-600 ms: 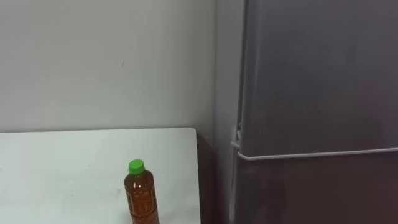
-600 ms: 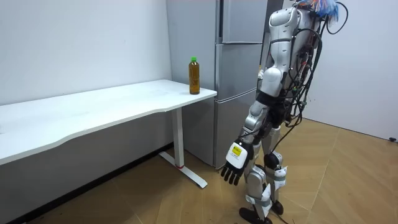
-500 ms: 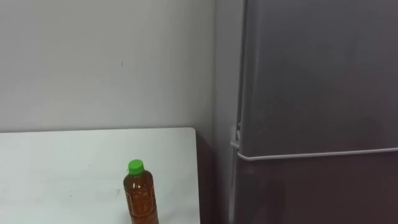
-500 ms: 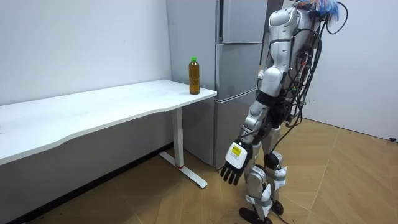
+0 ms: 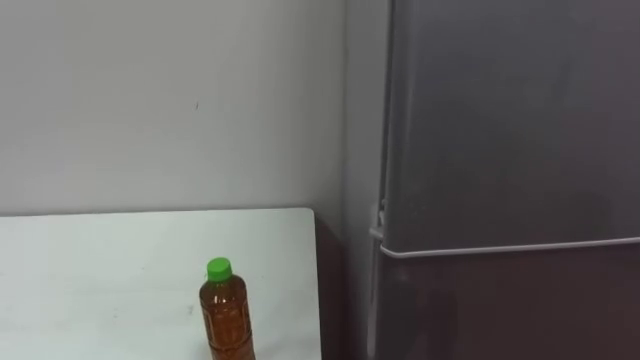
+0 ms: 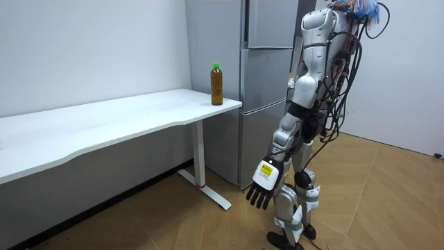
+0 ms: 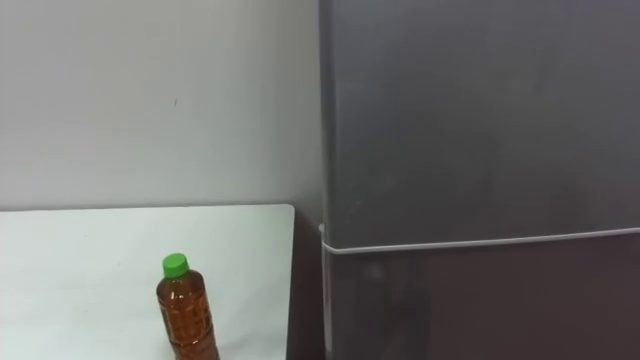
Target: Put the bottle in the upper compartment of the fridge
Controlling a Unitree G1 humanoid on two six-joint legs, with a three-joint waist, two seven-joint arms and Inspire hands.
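Left eye view: your bottle [image 5: 225,310] stands upright on the white worktop [image 5: 100,270], green cap on, amber liquid nearly to the neck. It sits toward the worktop's right end, near the fridge [image 5: 500,130] but apart from it, with a dark gap between the worktop edge and the fridge side. That spot probably keeps the carry short. Both fridge doors are closed, and the pale seam [image 5: 510,246] marks where the upper door ends. No handle is visible, so you will likely have to pull at the door's edge. I cannot tell which side is hinged.

Room view: the robot stands upright on the wooden floor [image 6: 173,222], just in front of the fridge [image 6: 267,42], with the worktop's end on the room view's left. Its left hand [image 6: 261,186] hangs low beside the leg, fingers loose and spread, holding nothing. This looks like a resting pose, with the task not yet begun. The bottle [image 6: 216,85] is at the worktop corner nearest the fridge, well above that hand.

Right eye view: the same layout, with the bottle [image 7: 184,310] at the lower left and the closed doors on the right. Open the upper door first, I would judge, then fetch the bottle.
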